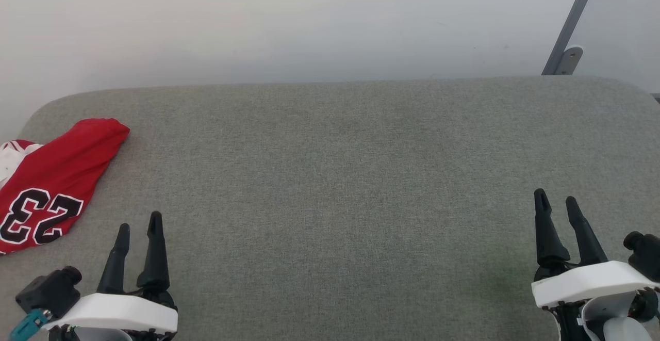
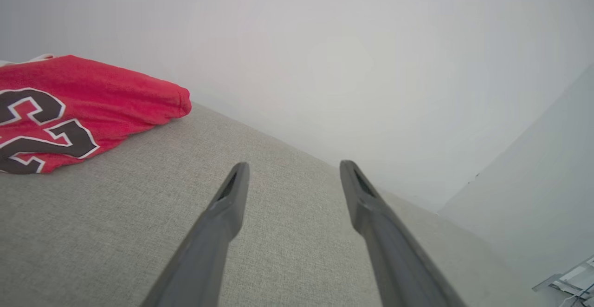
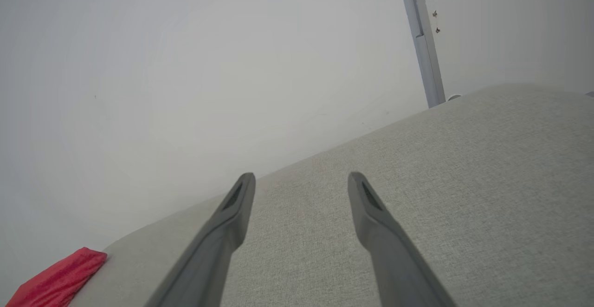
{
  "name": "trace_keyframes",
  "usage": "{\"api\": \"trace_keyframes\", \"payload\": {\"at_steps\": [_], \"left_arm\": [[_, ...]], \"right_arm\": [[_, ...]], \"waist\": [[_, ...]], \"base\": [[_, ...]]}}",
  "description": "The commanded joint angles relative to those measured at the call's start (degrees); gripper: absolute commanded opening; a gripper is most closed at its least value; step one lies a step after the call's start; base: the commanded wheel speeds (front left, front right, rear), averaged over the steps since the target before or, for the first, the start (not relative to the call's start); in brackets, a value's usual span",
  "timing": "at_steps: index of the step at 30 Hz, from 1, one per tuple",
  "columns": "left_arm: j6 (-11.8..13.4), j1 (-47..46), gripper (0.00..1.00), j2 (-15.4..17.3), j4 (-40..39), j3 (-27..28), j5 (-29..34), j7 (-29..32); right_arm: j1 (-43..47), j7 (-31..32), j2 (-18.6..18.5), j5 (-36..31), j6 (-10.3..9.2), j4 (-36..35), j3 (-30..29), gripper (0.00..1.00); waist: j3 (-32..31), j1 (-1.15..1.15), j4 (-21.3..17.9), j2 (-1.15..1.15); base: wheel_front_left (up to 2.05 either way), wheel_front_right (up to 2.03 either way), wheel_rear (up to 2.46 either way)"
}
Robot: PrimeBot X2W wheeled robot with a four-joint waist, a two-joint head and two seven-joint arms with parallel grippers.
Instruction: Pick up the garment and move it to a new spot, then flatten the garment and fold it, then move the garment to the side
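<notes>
This looked like a bare robotics test room. A plain white wall (image 1: 258,21) at 12 o'clock backed a wide grey fabric-covered bench (image 1: 330,176). A slanted grey metal post (image 1: 572,21) with a bracket (image 1: 568,60) stood at 2 o'clock. The left gripper (image 1: 139,220) at 7 o'clock and the right gripper (image 1: 556,195) at 5 o'clock hung over the bench.
</notes>
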Motion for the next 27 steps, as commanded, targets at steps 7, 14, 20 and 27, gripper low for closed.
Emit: {"api": "trace_keyframes", "payload": {"at_steps": [7,14,20,27], "left_arm": [[-0.70,0.55,1.00,-0.20,-1.14,0.45,5.04,-1.33],[-0.81,1.16,1.00,-0.14,-1.61,0.03,8.40,-2.26],[-0.85,1.39,1.00,0.40,-1.96,-0.70,10.66,-3.11],[-0.86,1.66,1.00,0.73,-2.37,-0.99,13.47,-3.92]], "right_arm": [[0.54,-1.39,0.32,-5.22,0.10,-1.83,-0.14,1.00],[1.12,-2.36,0.56,-8.99,0.10,-2.65,-0.02,1.00],[1.47,-3.17,0.60,-12.06,0.10,-3.04,0.33,1.00],[1.60,-3.95,0.63,-15.43,0.11,-3.26,0.81,1.00]], "waist": [[0.10,0.00,-0.06,0.00],[0.19,0.00,-0.14,0.00],[0.24,0.00,-0.13,0.00],[0.27,0.00,-0.07,0.00]], "base": [[0.00,0.00,0.00],[0.00,0.00,0.00],[0.00,0.00,0.00],[0.00,0.00,0.00]]}}
